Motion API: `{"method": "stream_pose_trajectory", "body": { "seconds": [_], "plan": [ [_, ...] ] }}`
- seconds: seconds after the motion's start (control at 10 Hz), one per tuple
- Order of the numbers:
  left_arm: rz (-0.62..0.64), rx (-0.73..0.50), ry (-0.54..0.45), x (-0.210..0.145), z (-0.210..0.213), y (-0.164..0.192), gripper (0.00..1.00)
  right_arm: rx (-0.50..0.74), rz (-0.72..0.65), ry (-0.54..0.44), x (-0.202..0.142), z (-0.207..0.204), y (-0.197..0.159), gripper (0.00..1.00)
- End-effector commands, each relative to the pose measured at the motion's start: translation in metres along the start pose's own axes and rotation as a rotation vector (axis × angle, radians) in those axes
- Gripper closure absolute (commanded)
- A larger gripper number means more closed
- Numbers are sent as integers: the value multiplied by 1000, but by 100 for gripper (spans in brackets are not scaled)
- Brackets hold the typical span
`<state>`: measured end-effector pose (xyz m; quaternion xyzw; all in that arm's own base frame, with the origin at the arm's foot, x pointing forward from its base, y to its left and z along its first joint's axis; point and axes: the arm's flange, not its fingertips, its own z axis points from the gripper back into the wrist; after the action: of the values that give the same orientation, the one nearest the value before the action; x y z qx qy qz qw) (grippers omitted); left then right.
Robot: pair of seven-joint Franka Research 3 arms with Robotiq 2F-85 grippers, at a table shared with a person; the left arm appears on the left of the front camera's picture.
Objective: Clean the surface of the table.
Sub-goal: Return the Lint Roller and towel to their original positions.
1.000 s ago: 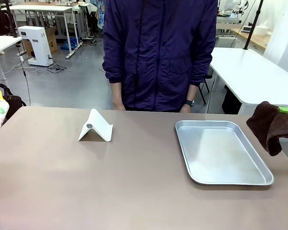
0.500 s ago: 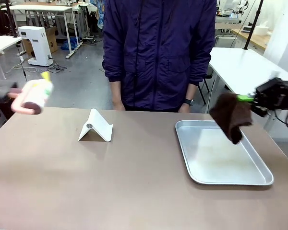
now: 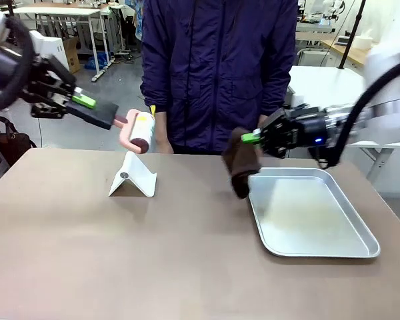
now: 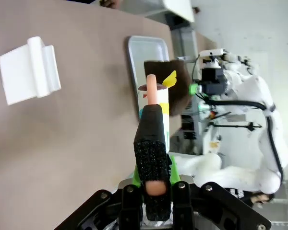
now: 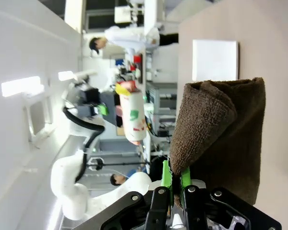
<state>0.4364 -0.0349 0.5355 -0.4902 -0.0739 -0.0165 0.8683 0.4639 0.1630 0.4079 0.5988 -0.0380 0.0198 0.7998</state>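
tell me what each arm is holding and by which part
Left gripper grips the pink-handled lint roller by its handle end; right gripper pinches the dark brown cloth at its top edge.

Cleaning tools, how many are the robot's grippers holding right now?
2. A lint roller is held in the left gripper above the table's far left; a brown cloth hangs from the right gripper beside the metal tray.

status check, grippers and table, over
Left gripper shut on lint roller. Right gripper shut on brown cloth. Table unwiped; white stand, tray on it.
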Motion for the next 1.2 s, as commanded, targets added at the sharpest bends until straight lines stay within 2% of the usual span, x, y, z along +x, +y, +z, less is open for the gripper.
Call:
{"method": "stream_pose_trajectory", "body": {
  "seconds": [0.0,0.3,0.6,0.9,1.0,1.1],
  "plan": [
    [3,108,3,23,-20,4,78,-38,-12,47,22,-34,-12,93],
    [-11,225,18,49,-76,22,78,-85,-30,135,35,-74,-45,93],
    [8,283,51,65,-115,42,78,-187,-58,107,56,-82,-80,93],
    [15,290,40,69,-125,53,78,-237,-67,73,66,-75,-93,93],
    [3,229,81,67,-119,57,78,-231,-84,71,67,-68,-93,93],
    [1,270,50,66,-129,61,78,-210,-56,72,60,-71,-100,93]
  ]
}}
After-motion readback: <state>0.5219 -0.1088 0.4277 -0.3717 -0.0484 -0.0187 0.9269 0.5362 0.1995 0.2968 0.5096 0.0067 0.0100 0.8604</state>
